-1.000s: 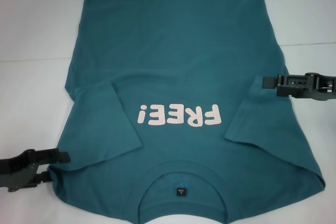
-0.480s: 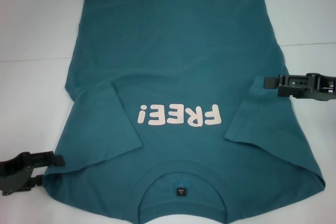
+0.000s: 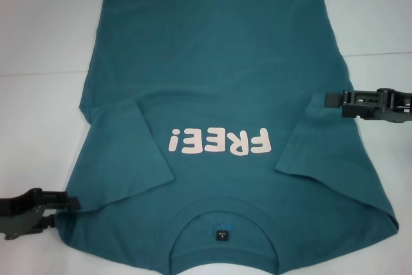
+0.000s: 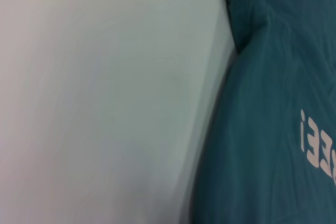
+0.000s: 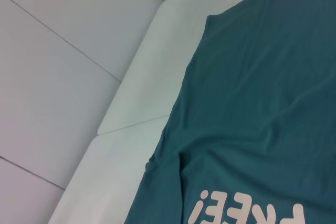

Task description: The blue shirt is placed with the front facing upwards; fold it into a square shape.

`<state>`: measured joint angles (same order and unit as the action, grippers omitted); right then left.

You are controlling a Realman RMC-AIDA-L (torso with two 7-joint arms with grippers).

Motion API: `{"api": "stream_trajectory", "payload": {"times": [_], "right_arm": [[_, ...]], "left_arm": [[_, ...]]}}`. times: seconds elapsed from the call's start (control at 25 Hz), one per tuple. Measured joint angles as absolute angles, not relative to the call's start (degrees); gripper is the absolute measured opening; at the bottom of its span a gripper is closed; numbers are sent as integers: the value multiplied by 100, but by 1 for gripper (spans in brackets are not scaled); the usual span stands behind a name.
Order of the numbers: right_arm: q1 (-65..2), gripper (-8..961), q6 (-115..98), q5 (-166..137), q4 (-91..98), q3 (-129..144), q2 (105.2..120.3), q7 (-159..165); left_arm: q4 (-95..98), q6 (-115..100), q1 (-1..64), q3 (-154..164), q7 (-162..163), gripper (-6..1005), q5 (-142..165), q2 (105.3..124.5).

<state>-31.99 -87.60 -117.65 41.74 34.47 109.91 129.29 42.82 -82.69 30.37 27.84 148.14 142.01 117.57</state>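
Bare white table (image 3: 38, 127) on both sides of the blue shirt (image 3: 219, 82).

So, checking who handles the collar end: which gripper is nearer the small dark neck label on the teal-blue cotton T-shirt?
Left. The left gripper sits at the shirt's near edge, level with the neck label; the right gripper is farther up, by the sleeve.

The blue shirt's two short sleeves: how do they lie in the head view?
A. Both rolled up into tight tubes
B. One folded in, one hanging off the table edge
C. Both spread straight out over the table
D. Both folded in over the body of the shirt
D. On the blue shirt, each sleeve lies flat on the shirt's body, one on each side of the "FREE!" lettering.
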Motion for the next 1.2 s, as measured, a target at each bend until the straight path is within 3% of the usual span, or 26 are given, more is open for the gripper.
{"api": "stream_trajectory", "payload": {"times": [0.32,0.52,0.76,1.0,1.2], "right_arm": [[-3188,945,-8782,-11759,4175,3410,10982,12929],[-3183,944,-8782,-11759,4175,3410,10985,12910],[-3173,944,-8795,-11759,4166,3410,10995,12871],[-3171,944,-8872,-11767,4166,3410,10993,12869],[-3117,945,-9199,-11844,4168,3447,10860,12871]], "left_arm": [[4270,-8314,3068,2782,14780,401,14162,11744],[4149,-8377,3066,2673,14621,166,14133,11684],[3706,-8603,3156,2105,14134,78,14124,11559],[3687,-8932,3145,2008,13902,5,13848,11552],[3683,-9182,3116,1974,13789,7,13599,11545]]}}
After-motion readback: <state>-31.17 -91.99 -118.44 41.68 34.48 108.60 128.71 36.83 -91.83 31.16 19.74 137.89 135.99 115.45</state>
